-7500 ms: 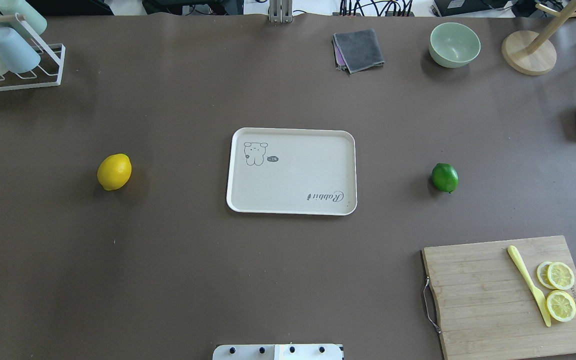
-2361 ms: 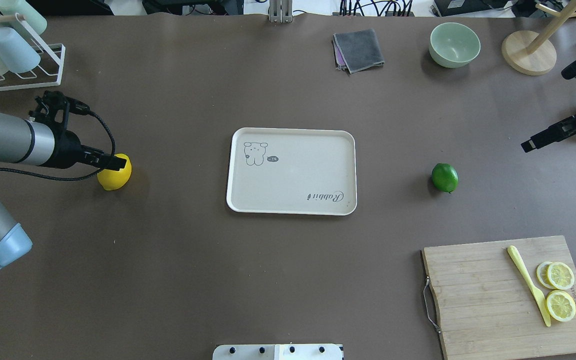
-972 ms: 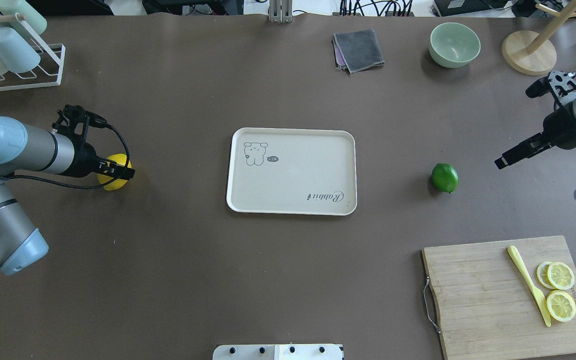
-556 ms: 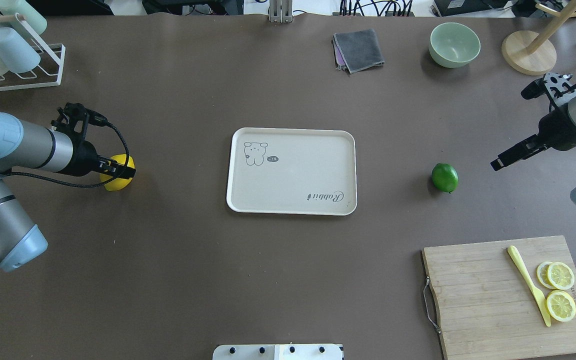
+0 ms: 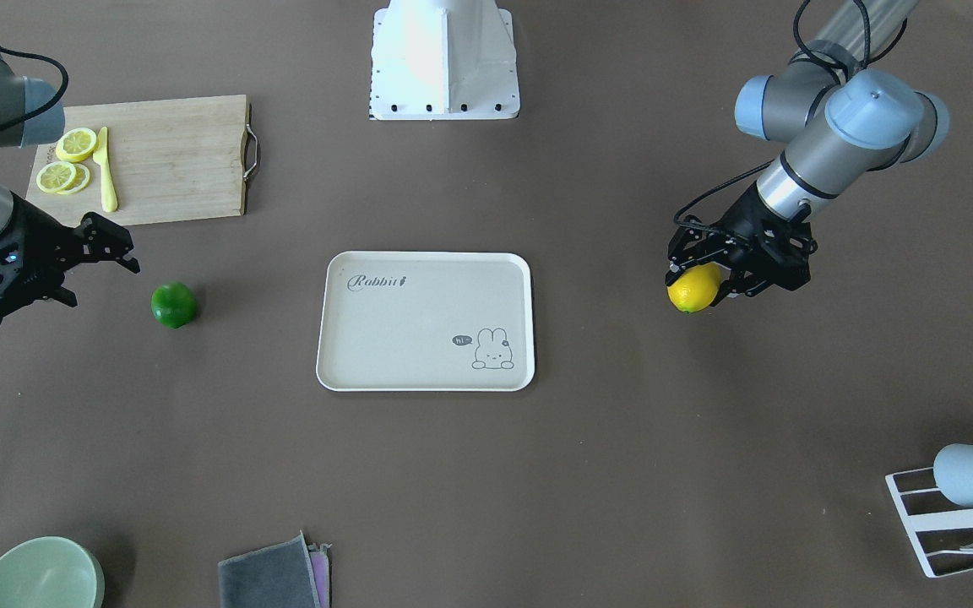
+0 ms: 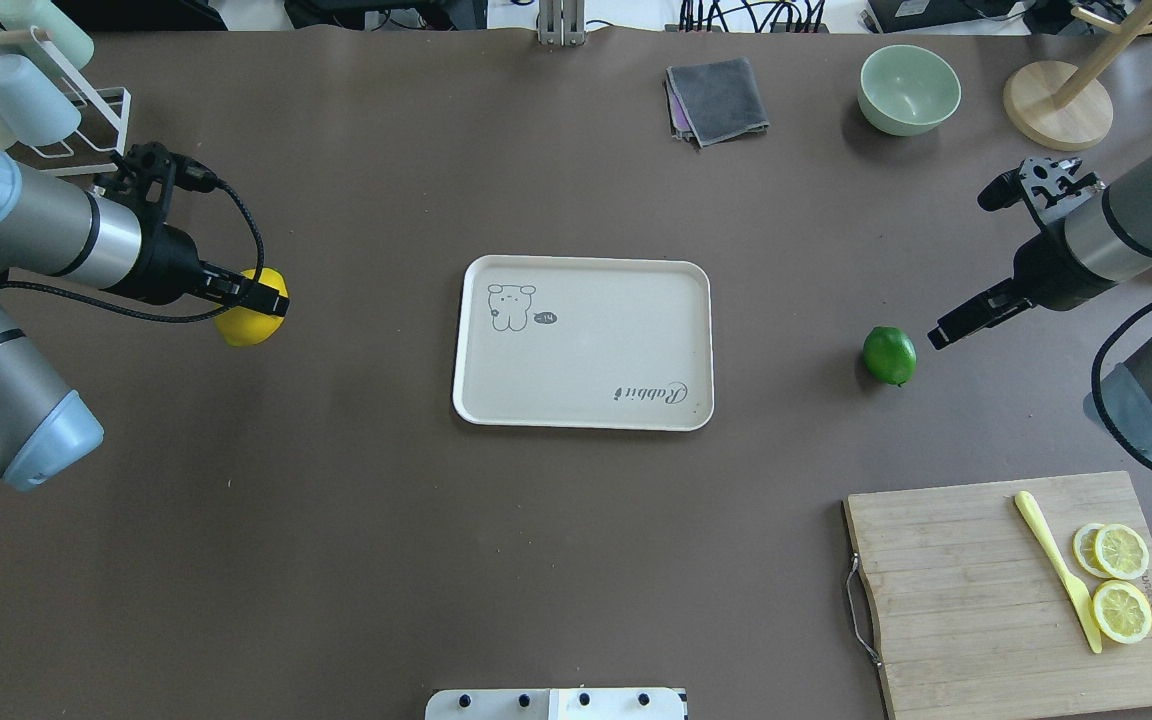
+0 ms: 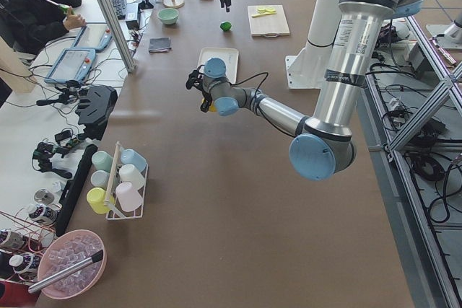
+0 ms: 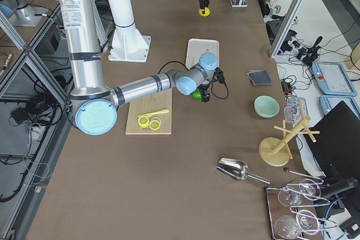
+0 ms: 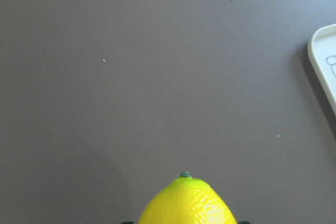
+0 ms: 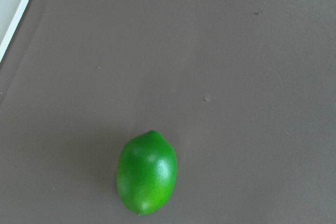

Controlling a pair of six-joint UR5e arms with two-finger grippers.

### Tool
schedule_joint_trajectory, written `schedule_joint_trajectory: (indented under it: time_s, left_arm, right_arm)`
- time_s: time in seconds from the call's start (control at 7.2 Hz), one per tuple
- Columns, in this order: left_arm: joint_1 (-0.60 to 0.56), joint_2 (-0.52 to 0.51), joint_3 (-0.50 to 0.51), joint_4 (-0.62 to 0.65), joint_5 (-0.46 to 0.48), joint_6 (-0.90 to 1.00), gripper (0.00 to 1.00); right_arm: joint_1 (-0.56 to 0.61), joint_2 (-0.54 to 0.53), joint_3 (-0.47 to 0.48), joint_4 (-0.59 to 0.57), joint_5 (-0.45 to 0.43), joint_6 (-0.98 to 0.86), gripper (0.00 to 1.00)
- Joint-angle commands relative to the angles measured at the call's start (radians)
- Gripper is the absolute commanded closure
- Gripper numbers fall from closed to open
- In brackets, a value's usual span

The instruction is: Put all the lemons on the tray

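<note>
L gripper [image 5: 696,272]: fingers [image 6: 246,295] closed partway onto the yellow lemon [image 5: 693,289], one each side, fruit hanging just under the tips w/ its stem nub pointing ahead in the L wrist view; it's clear of the table. Past those tips, toward table centre, is the tray [image 5: 419,329], well apart from them, only its rounded corner showing at the wrist view's edge. R gripper [image 5: 98,270]: fingers [image 5: 115,247] spread wide, holding nothing, touching nothing. Just ahead of the R tips sits the green lemon [image 6: 889,355] on the table, near but w/ a gap, not btwn the fingers; it lies on its side in the R wrist view. Farther on the same line is the tray again, so it sits btwn the two grippers. Counts: 2 lemons (1 yellow, 1 green), neither on the tray; 1 tray; 2 grippers. Behind the R fingers, robot side: 1 cutting board [image 6: 976,590] w/ 3 lemon slices [image 6: 1121,610] and 1 yellow knife [image 6: 1056,565]. Far side from the R fingers: 1 green bowl [image 6: 909,90], 1 grey cloth [image 6: 718,100]. Beyond the L arm: 1 cup rack [image 6: 86,140].
</note>
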Motion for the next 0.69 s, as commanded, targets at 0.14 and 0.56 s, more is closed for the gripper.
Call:
schedule_joint_trajectory:
  time_s: [0.14,0.56]
  left_arm:
    - [-0.017,-0.065,-0.065,0.144,-0.003,-0.002,1.00]
    - [0.006,-0.151,-0.039,0.174,0.008,-0.112,1.00]
  right_arm:
    - [-0.077,0.083,-0.068,0.000,-0.088,0.074,0.01]
    - [-0.087,0.105,-0.119,0.000,-0.097,0.080,0.01]
